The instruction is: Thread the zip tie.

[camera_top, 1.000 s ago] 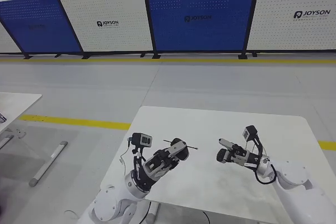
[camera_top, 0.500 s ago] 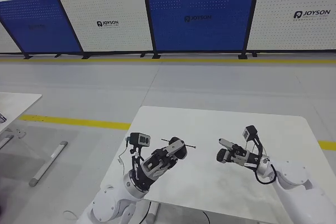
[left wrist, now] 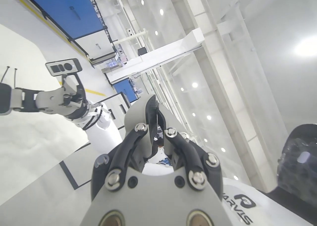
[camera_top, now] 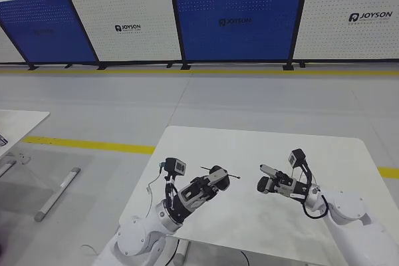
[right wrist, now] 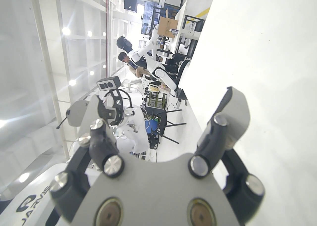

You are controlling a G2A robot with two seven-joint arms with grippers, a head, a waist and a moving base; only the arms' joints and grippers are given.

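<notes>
A thin black zip tie (camera_top: 233, 175) sticks out sideways from my left gripper (camera_top: 217, 175), which is shut on it above the white table (camera_top: 266, 143). In the left wrist view the left gripper (left wrist: 154, 109) has its fingers pressed together. My right gripper (camera_top: 263, 181) hangs a short way to the right of the tie's tip, facing it. The right wrist view shows the right gripper (right wrist: 153, 100) open, with nothing between its fingers. Past one finger the left arm (right wrist: 111, 113) is visible, with a thin black end of the tie (right wrist: 62, 123).
The table's right and far parts are bare. A second white table (camera_top: 13, 123) stands at the left across a strip of floor. A grey tube (camera_top: 56, 194) lies on the floor between them.
My left arm has shifted a little to the right with the zip tie, bringing its tip closer to the right gripper. The right arm has not moved.
</notes>
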